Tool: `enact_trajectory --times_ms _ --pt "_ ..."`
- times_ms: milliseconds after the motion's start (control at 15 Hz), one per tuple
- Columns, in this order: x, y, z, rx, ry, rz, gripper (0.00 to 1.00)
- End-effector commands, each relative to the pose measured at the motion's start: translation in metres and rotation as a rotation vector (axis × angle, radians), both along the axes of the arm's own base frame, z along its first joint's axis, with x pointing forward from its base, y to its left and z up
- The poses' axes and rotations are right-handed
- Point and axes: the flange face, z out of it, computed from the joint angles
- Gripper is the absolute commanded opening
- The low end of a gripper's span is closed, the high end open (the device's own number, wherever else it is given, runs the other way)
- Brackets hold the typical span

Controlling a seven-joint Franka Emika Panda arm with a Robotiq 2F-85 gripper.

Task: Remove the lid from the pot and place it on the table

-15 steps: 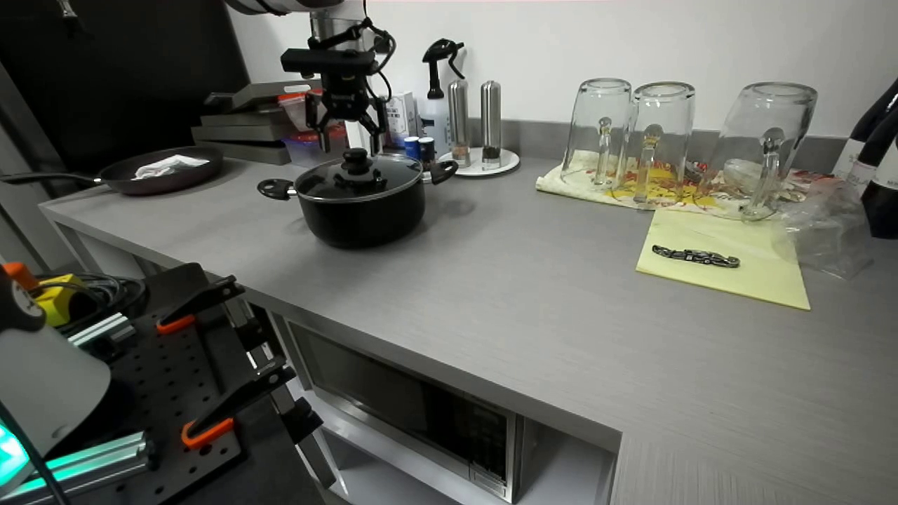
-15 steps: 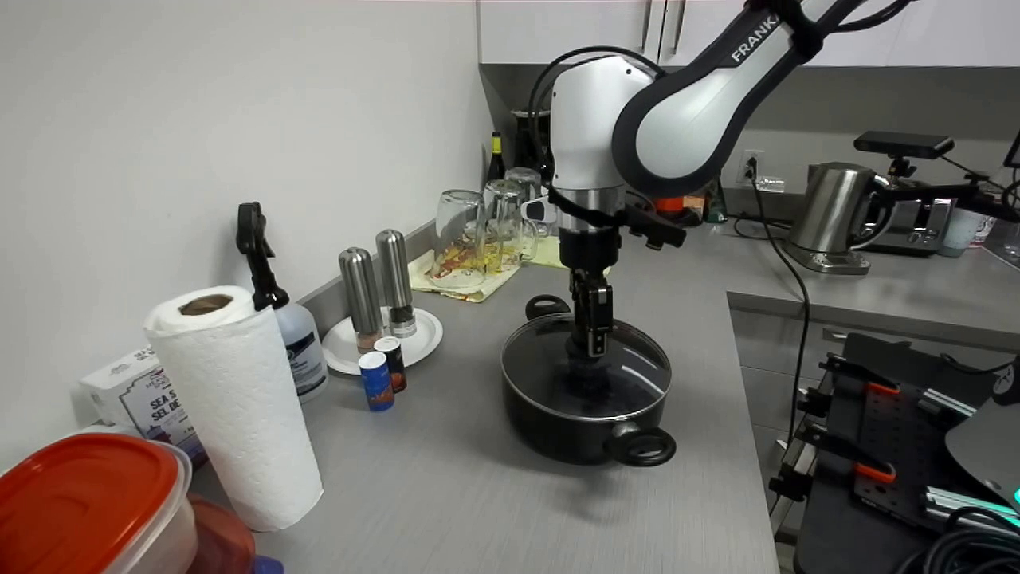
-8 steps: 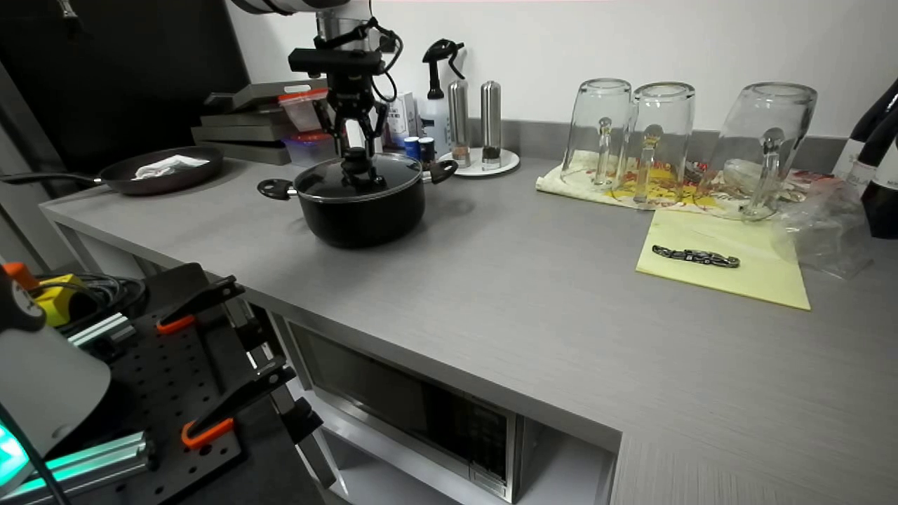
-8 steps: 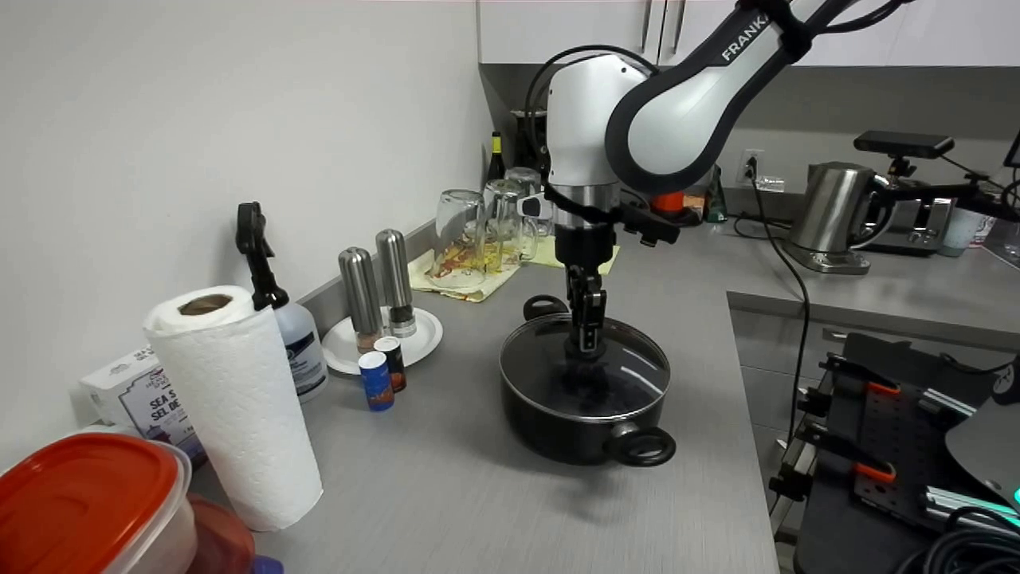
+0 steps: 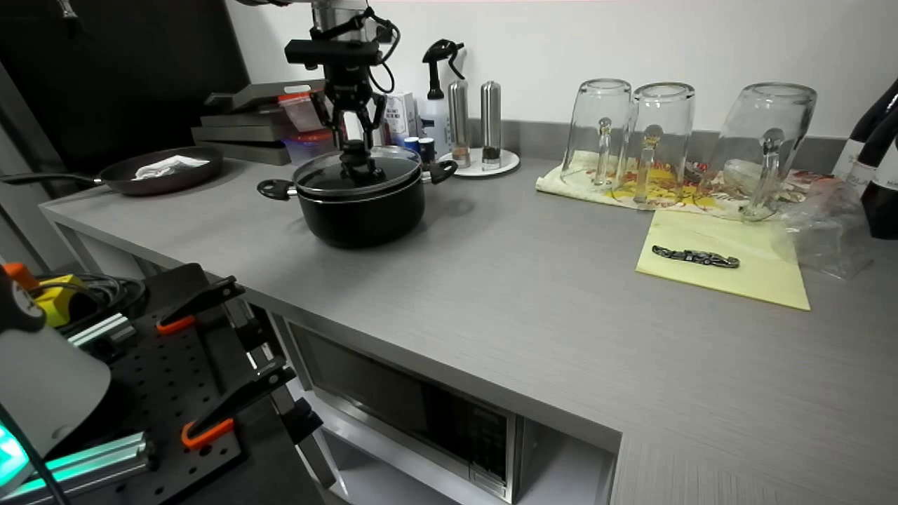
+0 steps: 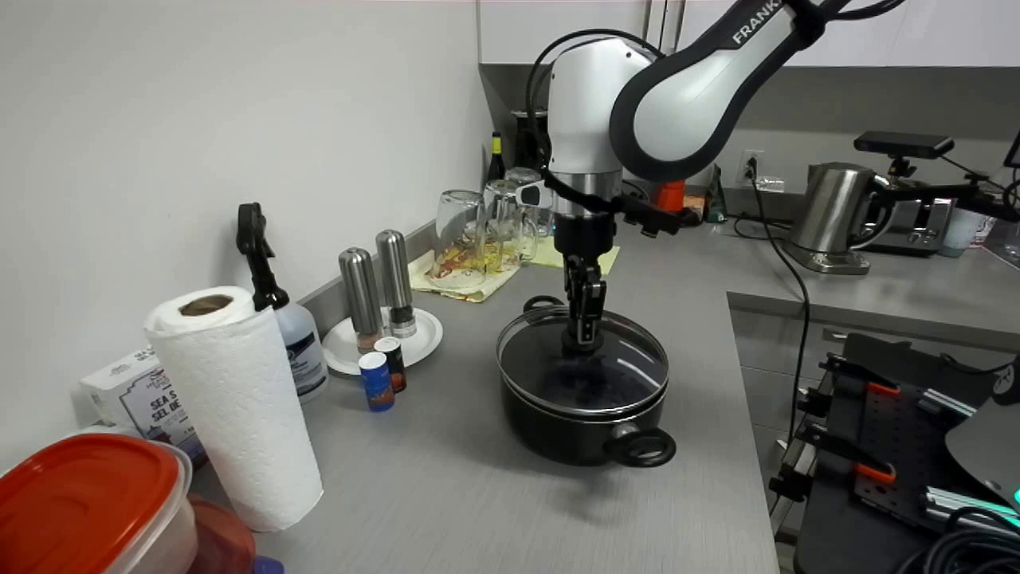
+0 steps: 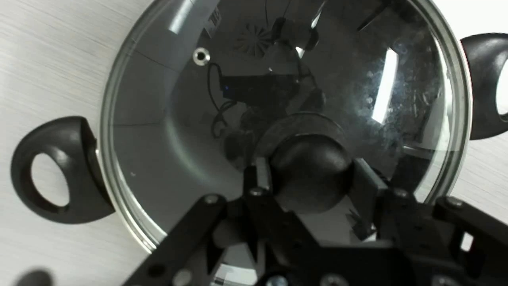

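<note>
Fingers, black and jointed, are closed to the width of the round black knob and grip it from opposite sides. In both exterior views, the shallow-domed, metal-rimmed glass lid is held just above the wide, low black pot, which stands on the grey matte surface.

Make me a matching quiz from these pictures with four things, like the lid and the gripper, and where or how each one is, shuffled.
Things
1. Lid
2. Gripper
3. Silver grinders
4. Yellow sheet

Where or how
A. Upright on a white plate
B. Held by its black knob, just above the pot
C. Lying under a dark strip
D. Closed on the knob

Pairs: 1-B, 2-D, 3-A, 4-C
</note>
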Motion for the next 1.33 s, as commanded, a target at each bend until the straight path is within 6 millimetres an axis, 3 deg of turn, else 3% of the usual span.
enact_trajectory --times_ms 0,200,333,667,933,1267 --pt "-0.010 -0.002 0.046 -0.004 -0.054 0.017 0.25" --pt "-0.004 -0.020 0.066 -0.001 -0.084 -0.021 0.25" --pt "0.004 -0.042 0.072 -0.001 -0.086 -0.065 0.25" --pt "0.024 -0.134 0.069 0.010 -0.057 -0.252 0.25" --pt "0.028 -0.207 0.065 0.046 -0.039 -0.405 0.25" --pt "0.026 -0.275 0.038 0.059 -0.036 -0.590 0.25"
